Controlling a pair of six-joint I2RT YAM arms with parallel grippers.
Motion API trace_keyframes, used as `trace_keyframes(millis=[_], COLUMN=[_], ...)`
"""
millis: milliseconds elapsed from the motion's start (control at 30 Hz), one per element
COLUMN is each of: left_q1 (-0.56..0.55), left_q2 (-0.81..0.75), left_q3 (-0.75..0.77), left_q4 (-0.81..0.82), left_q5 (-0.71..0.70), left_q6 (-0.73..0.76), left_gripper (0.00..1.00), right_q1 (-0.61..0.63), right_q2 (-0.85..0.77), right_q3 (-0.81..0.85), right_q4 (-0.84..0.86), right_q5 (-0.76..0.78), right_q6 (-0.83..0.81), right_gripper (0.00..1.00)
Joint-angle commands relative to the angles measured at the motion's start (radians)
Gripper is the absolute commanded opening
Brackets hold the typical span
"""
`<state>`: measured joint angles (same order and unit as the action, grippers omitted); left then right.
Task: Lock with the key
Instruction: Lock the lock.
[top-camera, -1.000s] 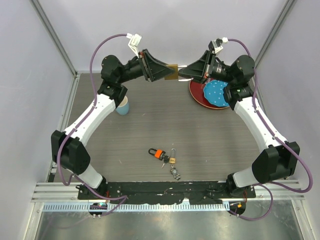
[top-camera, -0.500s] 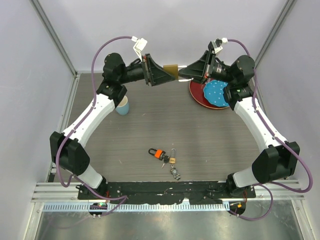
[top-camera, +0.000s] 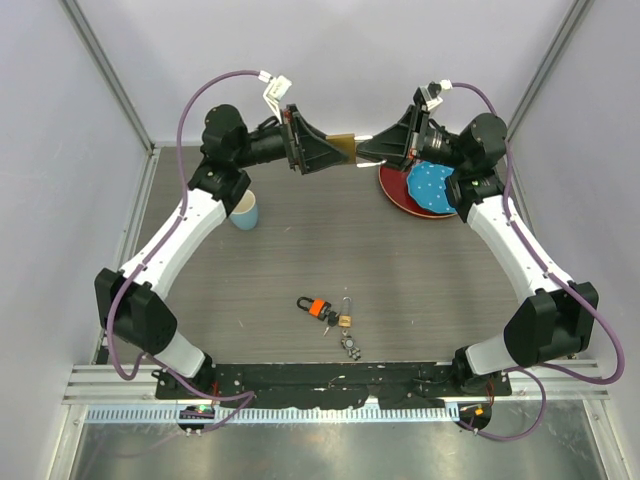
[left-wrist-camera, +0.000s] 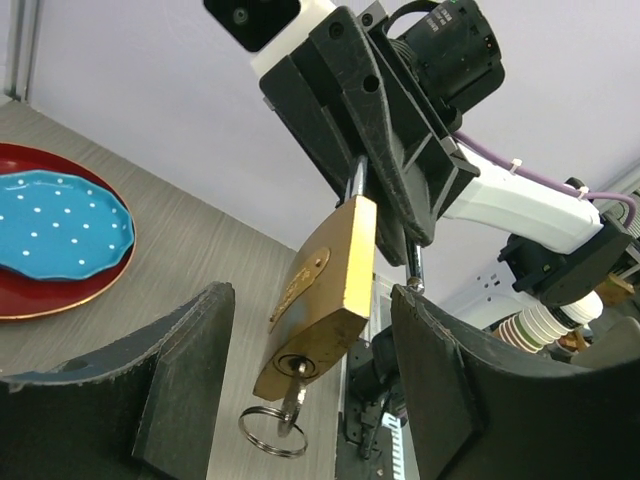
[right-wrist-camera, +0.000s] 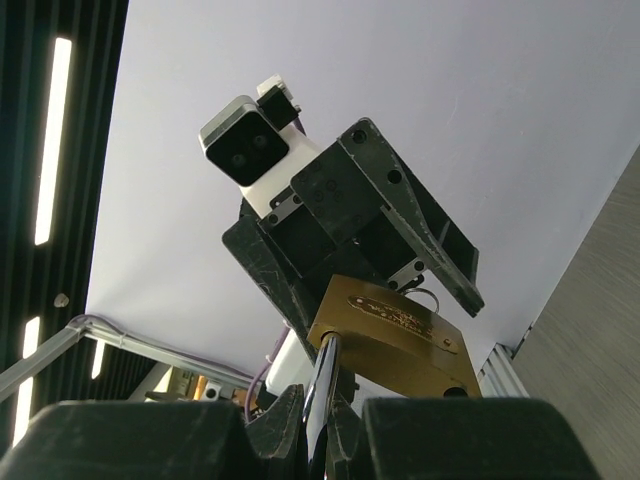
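Observation:
The big brass padlock (top-camera: 344, 146) hangs in the air at the back, between both grippers. My right gripper (top-camera: 364, 147) is shut on its steel shackle (right-wrist-camera: 322, 385). My left gripper (top-camera: 334, 150) is open, with its jaws either side of the padlock's (left-wrist-camera: 320, 300) keyhole end and not touching it. A silver key (left-wrist-camera: 291, 392) with a ring (left-wrist-camera: 272, 431) sticks in the keyhole. An orange and black padlock with keys lies on the table near the front, far from both grippers.
A tiny brass padlock (top-camera: 344, 320) with a silver keychain (top-camera: 352, 346) lies beside the orange and black padlock. A red plate (top-camera: 393, 188) holding a blue dotted plate (top-camera: 430, 186) sits at the back right. A light blue cup (top-camera: 245, 212) stands at the back left.
My left gripper has opened wider. The right gripper still holds the shackle.

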<state>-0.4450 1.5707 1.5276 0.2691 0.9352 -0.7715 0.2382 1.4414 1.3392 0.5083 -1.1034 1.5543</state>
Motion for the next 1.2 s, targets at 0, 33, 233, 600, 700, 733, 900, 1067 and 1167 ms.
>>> trace_keyframes(millis=[0,33,233,600,700,733,900,1067,1167], left_q1=[0.003,0.003,0.009,0.008,0.009,0.008,0.006,0.005,0.005], left_q2=[-0.051,-0.049,-0.032,-0.018,-0.012,-0.011,0.002,0.008,0.011], left_q3=[0.046,0.049,0.06,0.06,0.059,0.059,0.062,0.059,0.063], left_q4=[0.007,0.005,-0.004,0.002,0.03,0.038,0.065,0.065,0.064], left_q5=[-0.009,-0.004,0.068,0.091,0.099,0.1,0.117,0.129,0.137], left_q6=[0.041,0.041,0.015,-0.021,-0.049,-0.054,-0.084,-0.098,-0.109], left_gripper=[0.66,0.65,0.54,0.42,0.36,0.33,0.3,0.2,0.01], right_q1=[0.003,0.003,0.001,0.003,0.001,0.001,0.001,0.001,0.001], right_q2=[-0.053,-0.053,-0.049,-0.049,-0.049,-0.049,-0.047,-0.047,-0.047], right_q3=[0.014,0.012,0.015,0.014,0.015,0.015,0.017,0.014,0.011], right_q4=[0.118,0.119,0.124,0.134,0.139,0.139,0.145,0.153,0.154], right_q5=[0.013,0.013,0.017,0.014,0.016,0.016,0.016,0.016,0.016], right_q6=[0.024,0.023,0.033,0.047,0.05,0.052,0.059,0.064,0.064], right_gripper=[0.02,0.02,0.01,0.02,0.01,0.02,0.02,0.02,0.02])
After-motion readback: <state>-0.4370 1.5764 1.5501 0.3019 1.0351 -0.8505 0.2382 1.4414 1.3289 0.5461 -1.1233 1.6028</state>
